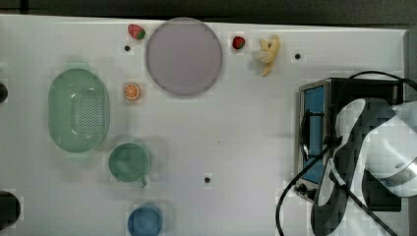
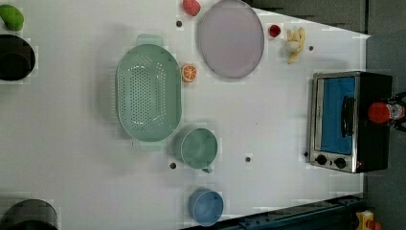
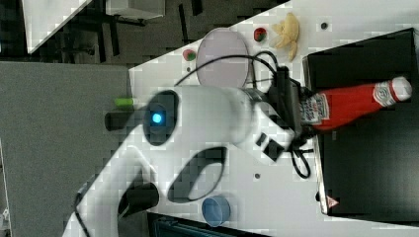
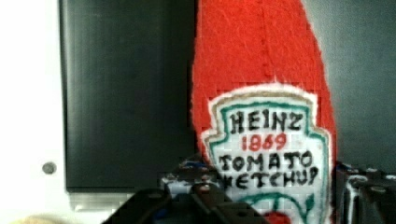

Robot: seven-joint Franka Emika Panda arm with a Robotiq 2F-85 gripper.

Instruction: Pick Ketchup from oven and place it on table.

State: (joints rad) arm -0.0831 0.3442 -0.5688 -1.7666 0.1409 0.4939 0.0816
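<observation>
While my end effector point(image 3: 309, 111) is part-way closed around the label of the red squeeze ketchup bottle point(image 3: 353, 103) lying on top of the boxy black toaster oven point(image 2: 352, 120), a loose squeeze could tip it over.

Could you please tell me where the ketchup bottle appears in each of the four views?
Top view: hidden under the arm, above the oven.
Left view: ketchup on the oven top, at the left view's right edge.
Right view: lying across the oven top, right of centre.
Wrist view: centre, label facing the camera.
Shared landmark: the oven.
</observation>
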